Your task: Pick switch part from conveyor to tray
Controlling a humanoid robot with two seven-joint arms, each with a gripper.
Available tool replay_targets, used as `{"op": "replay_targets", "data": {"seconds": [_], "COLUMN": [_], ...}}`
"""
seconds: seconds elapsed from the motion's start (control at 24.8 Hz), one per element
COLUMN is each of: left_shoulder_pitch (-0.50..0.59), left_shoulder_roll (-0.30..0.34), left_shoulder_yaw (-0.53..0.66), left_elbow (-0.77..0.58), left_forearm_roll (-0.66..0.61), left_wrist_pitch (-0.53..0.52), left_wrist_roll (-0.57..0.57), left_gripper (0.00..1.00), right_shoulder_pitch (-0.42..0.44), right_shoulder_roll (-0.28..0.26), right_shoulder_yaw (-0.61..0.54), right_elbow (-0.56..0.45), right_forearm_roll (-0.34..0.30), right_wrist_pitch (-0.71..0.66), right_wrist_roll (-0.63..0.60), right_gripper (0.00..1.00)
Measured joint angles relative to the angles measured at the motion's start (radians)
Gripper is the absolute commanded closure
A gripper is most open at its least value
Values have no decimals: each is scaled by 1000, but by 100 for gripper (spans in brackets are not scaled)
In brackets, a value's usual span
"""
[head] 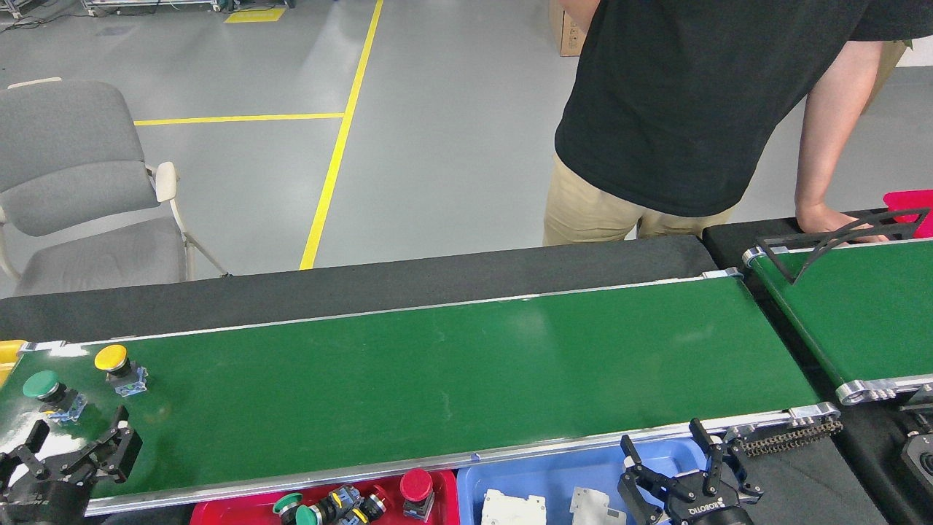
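Left tool (73,440) open over conveyor (452,379), near green switch part (51,394) (yellow-capped one (119,364) beside).

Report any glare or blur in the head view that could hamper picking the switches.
Head view: sharp overall, no motion blur; white glare patches on the conveyor at its left end, beside the green switch and left gripper; the yellow switch stays clearly readable; soft sheen mid-belt.
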Motion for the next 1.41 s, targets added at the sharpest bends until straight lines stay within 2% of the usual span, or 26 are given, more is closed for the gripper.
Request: {"op": "replay_targets", "data": {"seconds": [0.16, 0.36, 0.48, 0.64, 0.73, 0.81, 0.85, 0.93, 1.01, 1.17, 1.25, 1.37, 1.41], "left_shoulder_pitch": [-83, -170, -240, -334, -366, -377, -378, -377, -377, -367, -337, -212, -153], "left_shoulder_roll": [4, 48, 75, 121, 130, 132, 132, 132, 137, 140, 134, 113, 103], "left_shoulder_yaw": [-20, -43, -91, -206, -234, -239, -239, -239, -240, -247, -253, -272, -278], "left_elbow": [125, 266, 380, 563, 629, 659, 665, 671, 673, 660, 609, 376, 273], "left_forearm_roll": [0, 0, -1, -1, 0, 4, 6, 35, 91, 131, 131, 140, 140], "left_wrist_pitch": [4, 63, 151, 332, 392, 419, 423, 429, 422, 394, 377, 275, 219], "left_wrist_roll": [0, 0, 38, 135, 175, 205, 217, 231, 235, 244, 251, 256, 250], "left_gripper": [1, 3, 6, 13, 30, 55, 65, 76, 82, 86, 86, 83, 77], "right_shoulder_pitch": [-4, -28, -35, -63, -70, -75, -75, -75, -75, -75, -72, -71, -71], "right_shoulder_roll": [0, 0, -1, -1, -1, -1, -1, -1, -1, -1, -1, -1, -1], "right_shoulder_yaw": [3, 6, 29, 60, 73, 74, 75, 75, 75, 75, 75, 74, 72], "right_elbow": [0, 0, 3, 10, 14, 18, 20, 24, 24, 26, 26, 26, 26], "right_forearm_roll": [0, 0, 0, 2, 2, 2, 2, 2, 2, 2, 2, 2, 2], "right_wrist_pitch": [1, 1, 2, 4, 4, 5, 5, 5, 6, 6, 7, 10, 11], "right_wrist_roll": [-3, 0, 1, 1, 2, 2, 2, 2, 2, 2, 2, 2, 2], "right_gripper": [1, 1, 1, 1, 1, 1, 1, 1, 1, 1, 1, 1, 1]}}
